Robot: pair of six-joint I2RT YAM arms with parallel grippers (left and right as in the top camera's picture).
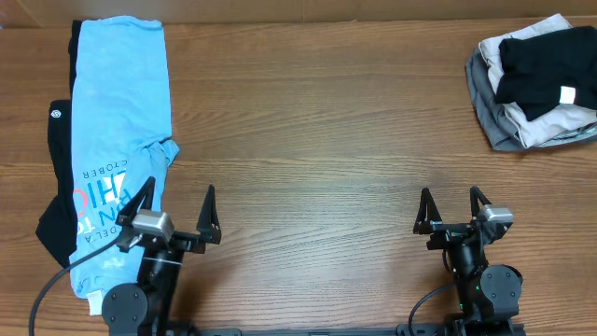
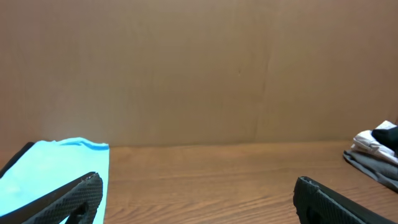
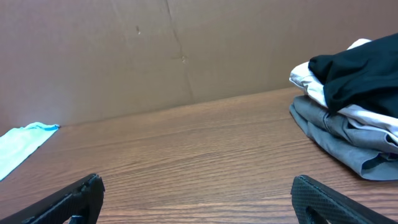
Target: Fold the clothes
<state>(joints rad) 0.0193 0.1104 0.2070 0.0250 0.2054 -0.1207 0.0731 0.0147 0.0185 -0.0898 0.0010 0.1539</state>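
Observation:
A light blue printed tee [image 1: 121,121] lies as a long strip at the table's left, over a black garment [image 1: 58,187] that shows along its left edge. At the far right corner a black T-shirt [image 1: 541,70] with a small white label tops a pile of white and grey clothes [image 1: 504,126]. My left gripper [image 1: 179,191] stands open at the near edge, its left finger over the blue tee's lower right side, nothing between the fingers. My right gripper [image 1: 451,194] is open over bare wood. The left wrist view shows the blue tee [image 2: 56,162], the right wrist view the black T-shirt [image 3: 360,68].
The wooden table [image 1: 317,140] runs between the two lots of clothes. A brown cardboard wall [image 3: 186,50] closes off the far edge. Both arm bases sit at the near edge.

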